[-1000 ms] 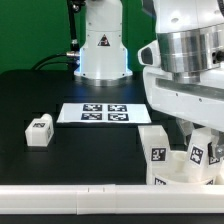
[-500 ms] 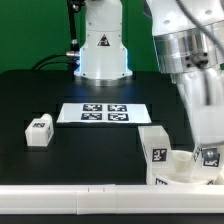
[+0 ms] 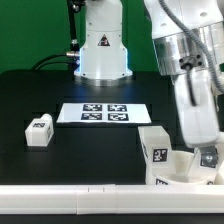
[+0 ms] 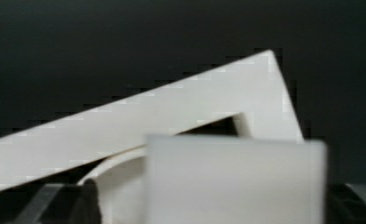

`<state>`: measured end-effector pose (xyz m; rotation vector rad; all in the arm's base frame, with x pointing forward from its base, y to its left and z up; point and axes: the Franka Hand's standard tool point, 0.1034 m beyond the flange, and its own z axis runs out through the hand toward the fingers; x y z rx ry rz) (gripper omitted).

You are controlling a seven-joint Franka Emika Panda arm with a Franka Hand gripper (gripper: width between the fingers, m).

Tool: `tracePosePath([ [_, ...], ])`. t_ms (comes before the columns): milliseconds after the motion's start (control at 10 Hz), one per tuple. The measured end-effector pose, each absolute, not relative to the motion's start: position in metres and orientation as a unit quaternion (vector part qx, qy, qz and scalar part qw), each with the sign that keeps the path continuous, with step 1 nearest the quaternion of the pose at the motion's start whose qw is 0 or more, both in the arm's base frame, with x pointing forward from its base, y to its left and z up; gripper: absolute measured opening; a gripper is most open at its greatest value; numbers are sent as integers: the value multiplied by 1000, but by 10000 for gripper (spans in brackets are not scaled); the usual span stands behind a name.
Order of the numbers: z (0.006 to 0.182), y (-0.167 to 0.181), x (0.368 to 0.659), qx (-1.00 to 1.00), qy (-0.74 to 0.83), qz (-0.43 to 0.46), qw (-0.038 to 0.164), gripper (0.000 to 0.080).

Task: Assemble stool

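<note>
The stool's white round seat (image 3: pixel 170 172) lies at the front on the exterior view's right, against the rail. One white tagged leg (image 3: pixel 155 144) stands upright in it. My gripper (image 3: pixel 206 148) reaches straight down and is opening around a second tagged leg (image 3: pixel 209 157) standing in the seat beside the first. In the wrist view this leg (image 4: pixel 233 180) fills the space between my dark fingers (image 4: pixel 43 206), my gripper (image 4: pixel 206 208) is around it, and a curved edge of the seat (image 4: pixel 112 172) shows beside it. A loose leg (image 3: pixel 38 130) lies at the exterior view's left.
The marker board (image 3: pixel 100 113) lies flat on the black table mid-scene. The long white border rail (image 3: pixel 80 196) runs along the front edge and shows angled in the wrist view (image 4: pixel 162 112). The robot base (image 3: pixel 103 45) stands at the back.
My wrist has turned about its vertical axis over the seat; the broad hand now shows narrow. The second leg's tag has shifted slightly to the exterior view's right.
</note>
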<state>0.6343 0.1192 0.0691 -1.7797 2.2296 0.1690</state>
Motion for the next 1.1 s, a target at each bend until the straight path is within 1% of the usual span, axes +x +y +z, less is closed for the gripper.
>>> tracePosePath([
  [100, 80, 118, 636, -669, 726, 53, 146, 639],
  [200, 91, 119, 635, -729, 666, 54, 147, 639],
  [300, 100, 124, 633, -779, 607, 73, 141, 647],
  [400, 100, 123, 638, -792, 590, 60, 146, 647],
  [700, 98, 123, 636, -862, 482, 42, 150, 649],
  [900, 101, 124, 636, -956, 274, 8, 105, 649],
  [1000, 101, 126, 636, -978, 188, 1, 90, 649],
  [1100, 100, 125, 636, -984, 153, -5, 89, 649],
])
